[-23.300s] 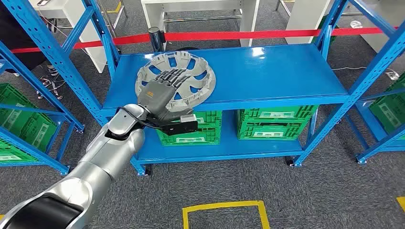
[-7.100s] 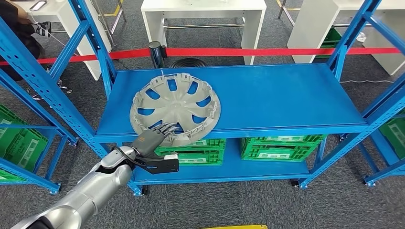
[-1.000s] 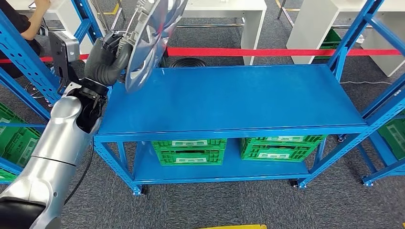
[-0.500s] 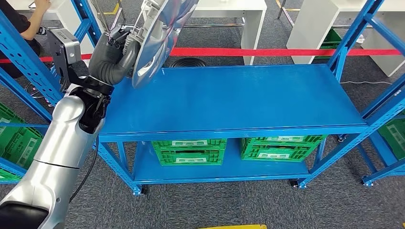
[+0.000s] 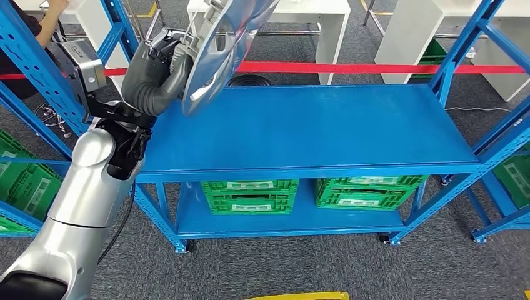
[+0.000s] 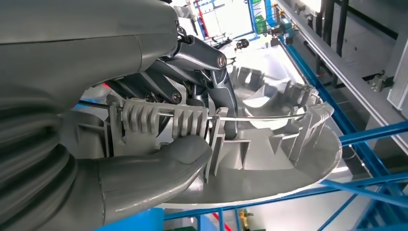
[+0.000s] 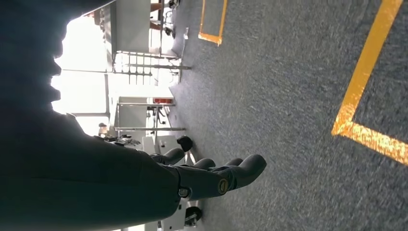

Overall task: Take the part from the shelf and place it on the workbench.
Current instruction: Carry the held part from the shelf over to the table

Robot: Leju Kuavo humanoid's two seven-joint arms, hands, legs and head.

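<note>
Item: hubcap (image 5: 228,44), silver, hanging tilted on edge above far-left corner of blue shelf (image 5: 325,131), off shelf surface.
Left hand (image 5: 156,69) gripping hubcap at rim, thumb (image 6: 159,168) pressing rim ribs.
Right hand (image 7: 211,178) hanging over floor, fingers apart, holding nothing.
Risk: rim-only grip, wide disc levering loose during carry; edge possibly clipping blue upright (image 5: 37,69) at left.
Writing: none readable; labels on green crates (image 5: 250,195) too small.
</note>
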